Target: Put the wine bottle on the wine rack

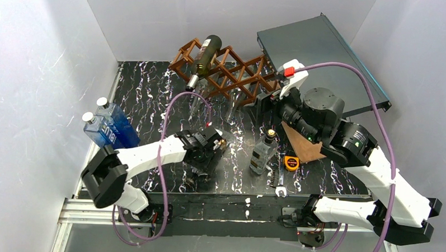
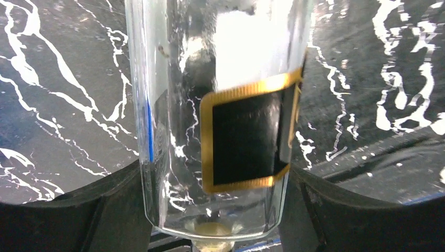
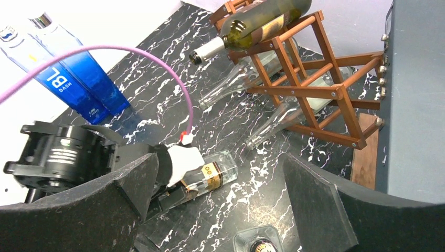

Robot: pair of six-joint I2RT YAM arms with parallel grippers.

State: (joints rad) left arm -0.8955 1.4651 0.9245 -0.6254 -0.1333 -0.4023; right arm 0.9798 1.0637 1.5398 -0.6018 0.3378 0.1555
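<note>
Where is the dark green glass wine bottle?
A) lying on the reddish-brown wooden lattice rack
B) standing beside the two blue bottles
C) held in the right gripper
A: the dark green glass wine bottle lies tilted on top of the reddish-brown wooden lattice rack.

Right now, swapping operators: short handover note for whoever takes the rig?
Left fingers: closed on the clear bottle, which lies on the table.
Right fingers: wide open, empty, near the wine rack.
Done: a dark green bottle already rests on the rack's top row.
Left to do: lift the clear bottle and set it in a free opening.
</note>
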